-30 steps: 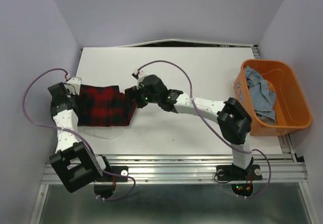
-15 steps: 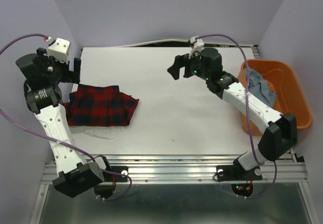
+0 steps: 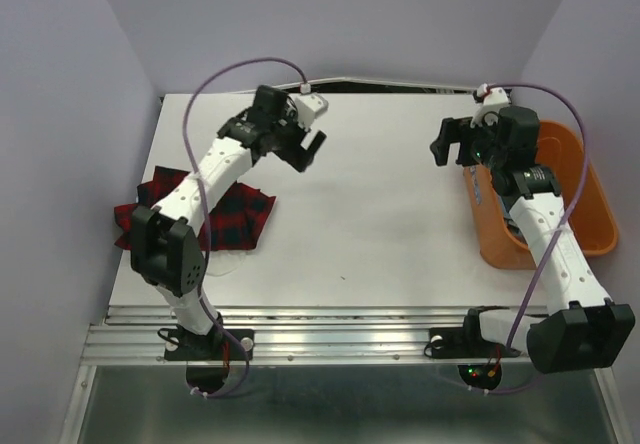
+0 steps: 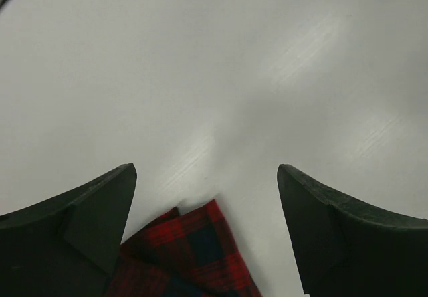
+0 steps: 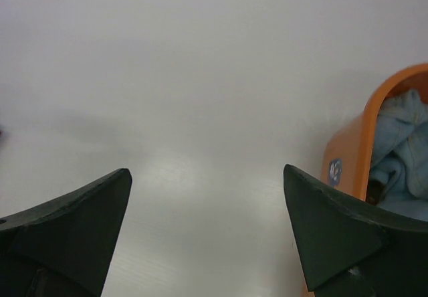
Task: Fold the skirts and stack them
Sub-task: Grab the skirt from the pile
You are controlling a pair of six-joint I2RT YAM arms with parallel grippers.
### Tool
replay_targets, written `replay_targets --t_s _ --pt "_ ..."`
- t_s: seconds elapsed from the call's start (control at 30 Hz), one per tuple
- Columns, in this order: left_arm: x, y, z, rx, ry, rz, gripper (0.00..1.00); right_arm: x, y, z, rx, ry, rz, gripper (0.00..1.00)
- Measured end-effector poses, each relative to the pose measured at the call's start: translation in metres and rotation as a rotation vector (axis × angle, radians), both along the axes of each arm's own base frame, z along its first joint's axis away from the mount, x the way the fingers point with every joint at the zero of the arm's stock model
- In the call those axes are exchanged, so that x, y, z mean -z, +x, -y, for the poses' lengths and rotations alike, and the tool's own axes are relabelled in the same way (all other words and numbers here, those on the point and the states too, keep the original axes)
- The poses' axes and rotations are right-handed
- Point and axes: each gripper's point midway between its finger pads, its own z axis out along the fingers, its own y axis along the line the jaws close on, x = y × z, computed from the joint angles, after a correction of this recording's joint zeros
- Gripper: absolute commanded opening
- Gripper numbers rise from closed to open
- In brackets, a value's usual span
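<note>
- Left gripper (image 3: 305, 150): jaws spread wide and holding nothing, raised over the bare table (image 3: 380, 234).
- Plaid skirt (image 3: 238, 216): folded flat on the table, to the left of and below the left gripper. In the left wrist view one corner shows between the fingers, touching neither. It appears to have been set to one side as part of the stack, leaving the middle free for folding.
- Right gripper (image 3: 450, 150): jaws fully apart and empty, hovering above the table with the container just to its right. This looks like a ready stance for reaching in.
- Orange tub (image 5: 348, 151): stands just beside the right finger in the right wrist view.
- Denim skirt (image 5: 401, 143): light blue, crumpled inside the tub and not yet folded. It is probably the next garment to fetch.
</note>
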Motion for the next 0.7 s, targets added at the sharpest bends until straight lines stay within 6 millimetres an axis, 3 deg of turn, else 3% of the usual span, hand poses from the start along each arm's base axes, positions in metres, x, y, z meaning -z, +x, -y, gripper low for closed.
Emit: replay_targets --t_s 0.03,0.07,0.1,0.2,0.27,0.33,0.47,0.5,0.53,0.7 --pt "0.017 -0.005 0.011 0.021 0.01 -0.035 0.99 0.012 -0.004 0.002 -0.002 -0.005 -0.032 1.0" --pt "0.052 -0.022 0.028 0.065 0.038 -0.117 0.99 0.032 -0.012 0.007 0.002 -0.012 -0.093 1.0" --pt "0.072 -0.034 0.036 0.09 0.055 -0.165 0.99 0.048 -0.018 0.01 0.0 -0.021 -0.146 1.0" --pt "0.102 -0.06 0.045 0.125 0.074 -0.247 0.99 0.078 -0.034 0.028 0.016 -0.062 -0.266 1.0" --pt "0.106 -0.064 0.047 0.127 0.065 -0.257 0.99 0.078 -0.037 0.043 0.028 -0.079 -0.3 1.0" --pt "0.106 -0.063 0.046 0.118 0.048 -0.245 0.99 0.065 -0.031 0.067 0.064 -0.071 -0.31 1.0" --pt "0.096 -0.069 0.038 0.111 0.029 -0.214 0.99 0.023 -0.001 0.13 0.14 -0.06 -0.263 1.0" --pt "0.092 -0.071 0.037 0.111 0.024 -0.205 0.99 0.013 0.009 0.159 0.178 -0.064 -0.242 1.0" --pt "0.089 -0.071 0.037 0.111 0.019 -0.196 0.99 0.008 0.013 0.176 0.197 -0.063 -0.239 1.0" --pt "0.072 -0.069 0.04 0.119 -0.011 -0.149 0.99 0.019 0.022 0.225 0.233 -0.047 -0.317 1.0"
